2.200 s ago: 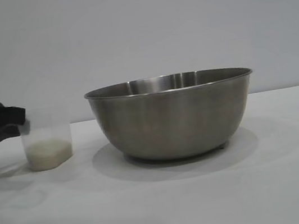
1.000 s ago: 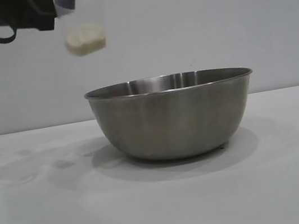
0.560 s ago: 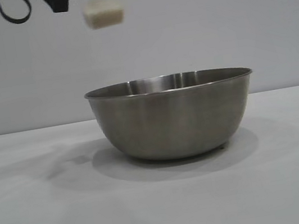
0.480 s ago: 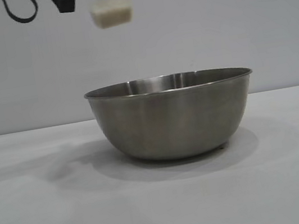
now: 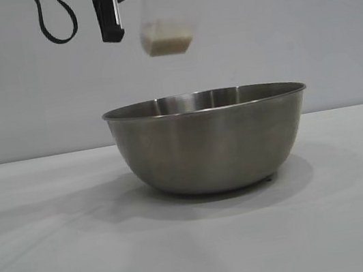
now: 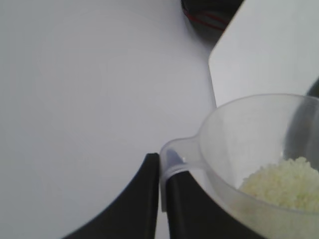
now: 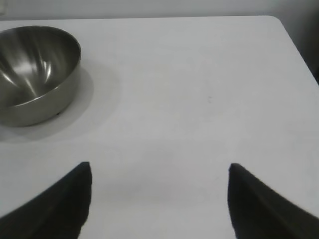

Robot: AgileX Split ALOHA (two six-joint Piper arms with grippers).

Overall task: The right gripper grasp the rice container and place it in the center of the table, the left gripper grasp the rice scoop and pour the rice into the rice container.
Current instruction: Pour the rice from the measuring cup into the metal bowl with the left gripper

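Rice container (image 5: pixel 210 142) already set mid-worktop (image 5: pixel 50 267), right end effector (image 7: pixel 159 199) parked open well away from it; left end effector (image 6: pixel 160 194) clamped on rice scoop (image 5: pixel 163 21) handle, bowl below it, rice (image 5: pixel 167 43) unpoured, tipping remains.

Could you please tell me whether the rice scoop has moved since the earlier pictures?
Yes. The rice scoop has risen off the table and travelled right; it now hangs above the unmoved rice container.
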